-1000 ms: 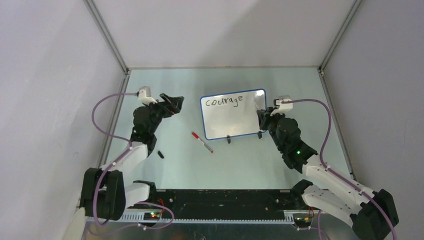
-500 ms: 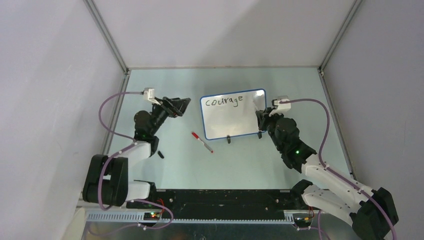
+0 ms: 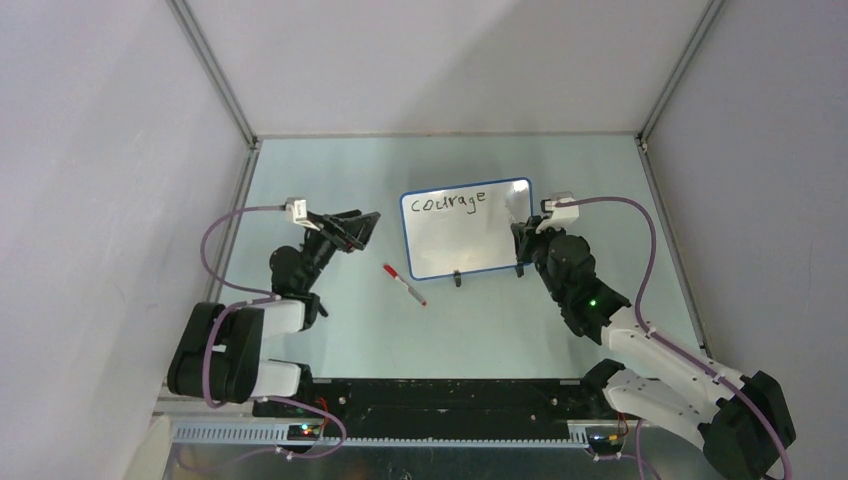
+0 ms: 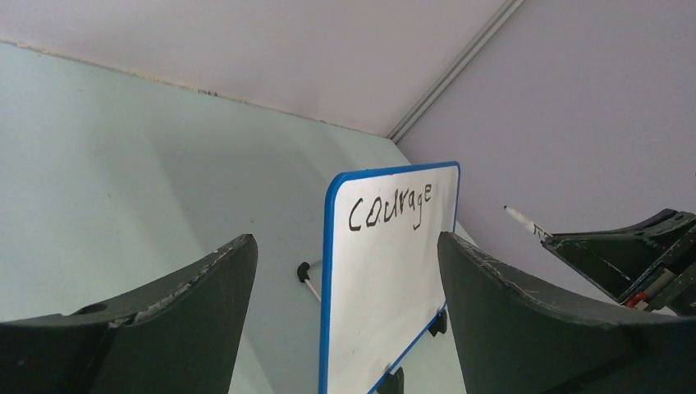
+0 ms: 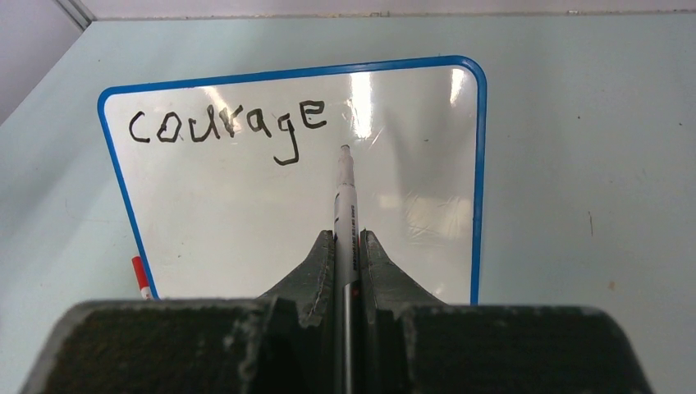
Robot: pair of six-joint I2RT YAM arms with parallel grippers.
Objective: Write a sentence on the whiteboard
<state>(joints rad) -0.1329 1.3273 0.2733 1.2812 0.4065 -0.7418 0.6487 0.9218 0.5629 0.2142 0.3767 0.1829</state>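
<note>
The whiteboard (image 3: pixel 467 230) stands propped on its feet in the middle of the counter (image 3: pixel 480 320), with one word (image 3: pixel 448 200), "courage", along its top. At the board's right edge my right gripper (image 5: pixel 345 240) is clenched on a marker (image 5: pixel 345 193), whose tip points at the board just right of the writing. A red-capped pen (image 3: pixel 404 284) lies near the board's lower left corner. Further left, my left gripper (image 3: pixel 360 228) is spread wide, grasping nothing.

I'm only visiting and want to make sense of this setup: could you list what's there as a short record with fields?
Board: whiteboard, blue rim, propped on the table
Writing: "courage" along its top, nothing below
Right gripper: shut on a marker, tip pointing at the board
Left gripper: open, empty
Loose item: red-capped pen lying on the table beside the board
</note>
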